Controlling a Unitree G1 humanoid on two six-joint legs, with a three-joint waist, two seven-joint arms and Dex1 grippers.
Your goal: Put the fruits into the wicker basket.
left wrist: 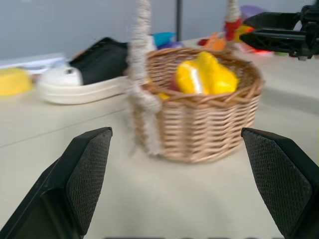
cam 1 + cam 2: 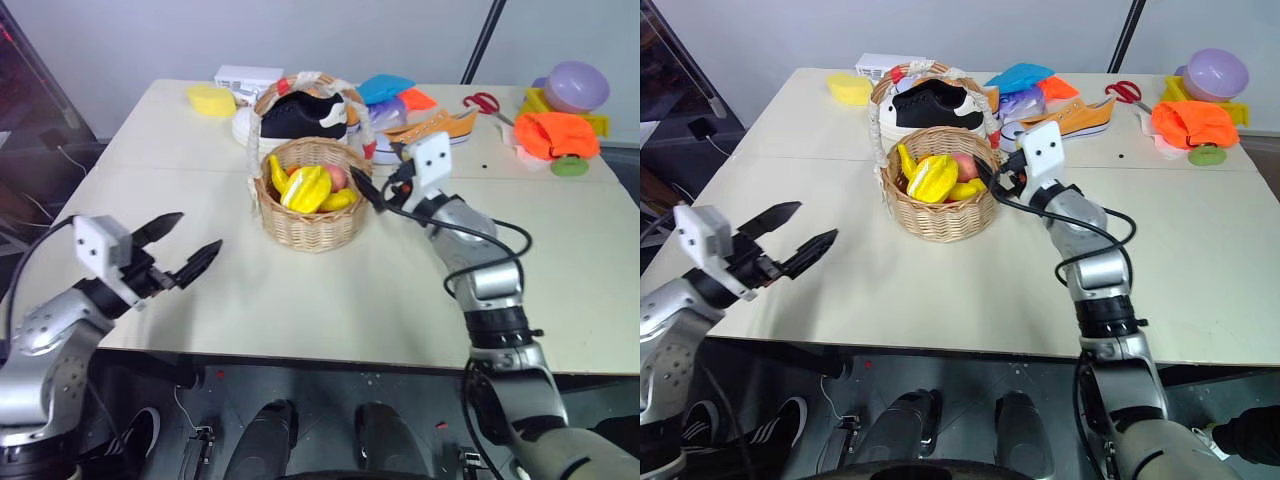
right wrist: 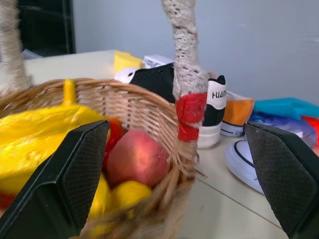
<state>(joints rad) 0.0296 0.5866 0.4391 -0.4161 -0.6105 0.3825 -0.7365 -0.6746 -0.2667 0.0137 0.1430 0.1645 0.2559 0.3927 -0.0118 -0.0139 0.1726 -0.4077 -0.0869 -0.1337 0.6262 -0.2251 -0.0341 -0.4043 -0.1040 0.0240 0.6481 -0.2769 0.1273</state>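
While nothing is held by either arm, the left gripper [image 2: 182, 250] is seen nearest, its black fingers spread wide over bare tabletop well apart from the wicker basket [image 2: 310, 222], on the near-left side of it. Open table [image 2: 300, 310] is left between that gripper and the basket, and the near table edge runs just below the gripper. The right gripper [image 2: 362, 185] is held at the basket's right rim, fingers wide apart and empty; whether the rim is touched cannot be told. Inside the basket the fruits are lying: a starfruit [image 2: 305, 188], a banana [image 2: 277, 173] and a pink peach [image 3: 137, 157]. Behind the basket a black shoe [image 3: 212, 107] is set, on which the letters "HUAN" can be read.
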